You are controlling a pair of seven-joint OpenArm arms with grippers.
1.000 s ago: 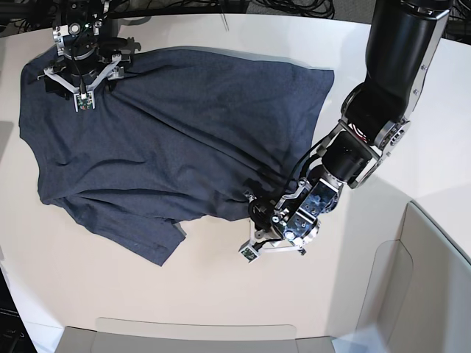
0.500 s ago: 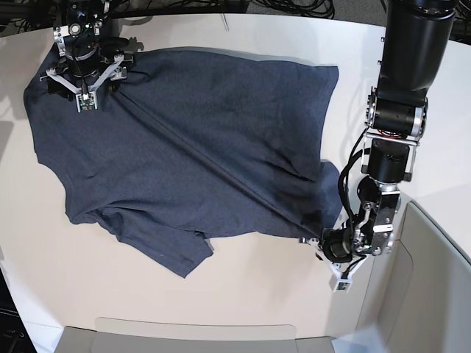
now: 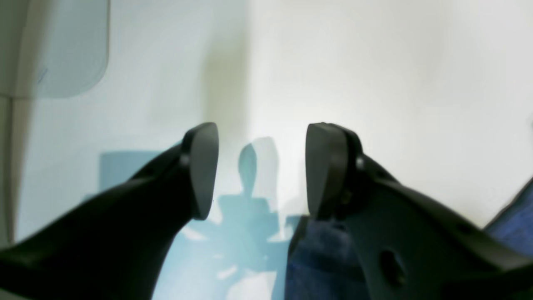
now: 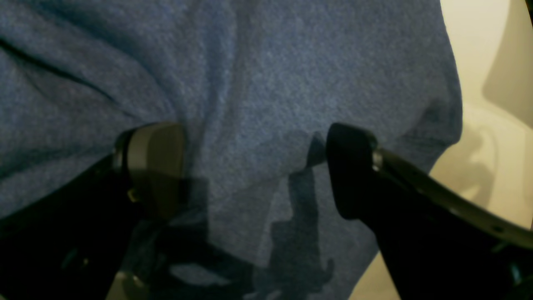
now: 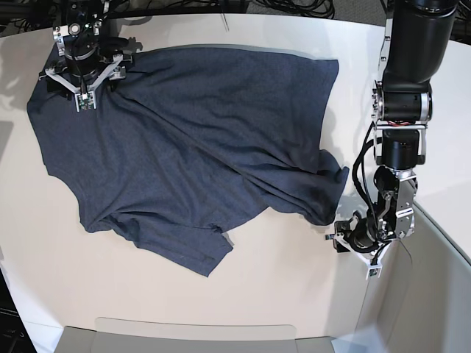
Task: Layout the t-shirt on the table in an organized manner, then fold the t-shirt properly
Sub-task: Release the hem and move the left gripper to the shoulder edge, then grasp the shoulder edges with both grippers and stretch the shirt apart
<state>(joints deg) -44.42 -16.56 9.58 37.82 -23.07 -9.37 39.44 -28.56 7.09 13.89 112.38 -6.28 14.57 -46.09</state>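
The t-shirt (image 5: pixel 184 140) lies spread across the middle and far side of the desk (image 5: pixel 265 294), plain dark blue-grey side up, no lettering showing. It is not flat: long creases run on a slant from the far corner in the base view's upper left down toward the bunched corner at the lower right, and a sleeve flap pokes out along the near edge. That bunched corner is humped up in folds, resting on the desk.

Right claw (image 5: pixel 82 73) sits over the shirt's far corner, at the base view's upper left. Its wrist camera shows the two fingers (image 4: pixel 156 166) standing wide apart with cloth spread under and between them; nothing is pinched, and the fabric there is only lightly wrinkled. The shirt's edge curves off to that view's right, where pale desk shows.

Left claw (image 5: pixel 357 239) is out at the base view's lower right, just beside the bunched corner and clear of it, with a strip of bare desk between them. From its own wrist camera the fingers (image 3: pixel 204 166) are parted, with only bright desk surface and their shadow in the gap. A fold of blue cloth shows low in that view, behind and beneath the right-hand finger, and another sliver at the frame's far right edge. No cloth lies between the fingers.

A pale grey panel (image 5: pixel 434 294) stands next to the left claw, at the desk's right side.
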